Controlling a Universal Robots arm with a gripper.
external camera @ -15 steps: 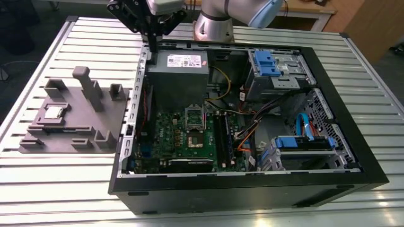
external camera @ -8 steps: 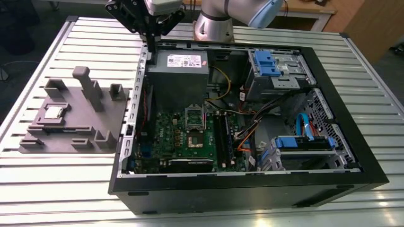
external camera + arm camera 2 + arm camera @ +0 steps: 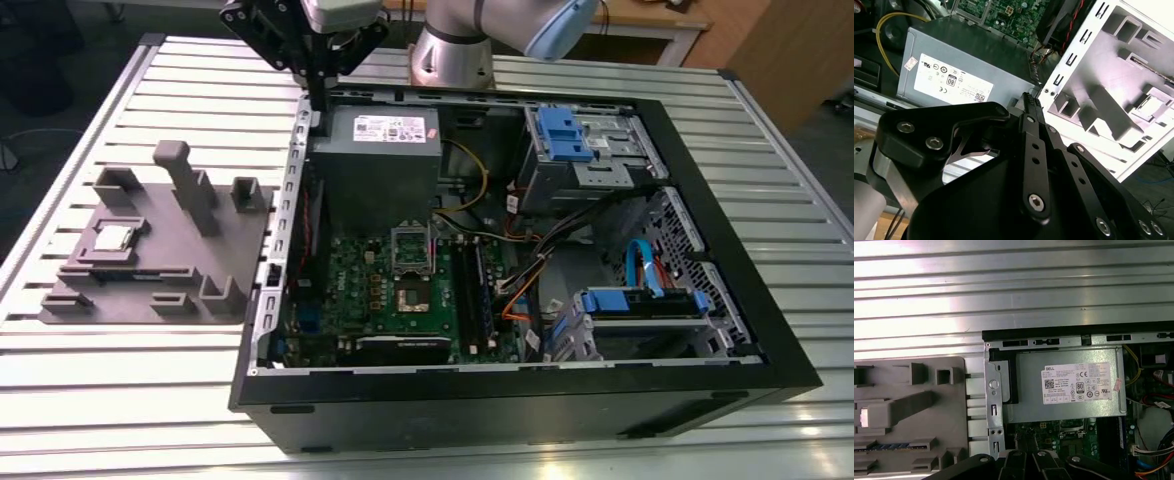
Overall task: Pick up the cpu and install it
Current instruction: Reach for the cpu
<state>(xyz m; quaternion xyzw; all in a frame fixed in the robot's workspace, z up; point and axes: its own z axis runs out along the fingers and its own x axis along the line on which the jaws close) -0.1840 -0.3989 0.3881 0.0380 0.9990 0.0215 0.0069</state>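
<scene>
The cpu [image 3: 114, 237], a small silvery square chip, lies in a recess of the grey fixture plate [image 3: 160, 290] at the exterior view's left, beside the open computer case. My gripper [image 3: 318, 98] hangs over the case's far corner, well away from the cpu and above the edge next to the grey power supply box [image 3: 376, 150]. In the second wrist view its black fingers meet at the tip of the gripper [image 3: 1029, 99], shut with nothing between them. The dark socket [image 3: 411, 270] with its metal frame sits in the middle of the green motherboard [image 3: 340, 290].
The black case wall [image 3: 534, 405] rises around the motherboard. Blue drive cages [image 3: 567, 135] and loose cables [image 3: 534, 270] fill the exterior view's right half of the case. A tall grey post [image 3: 178, 165] stands on the fixture plate. Everything rests on a ribbed metal table [image 3: 134, 400].
</scene>
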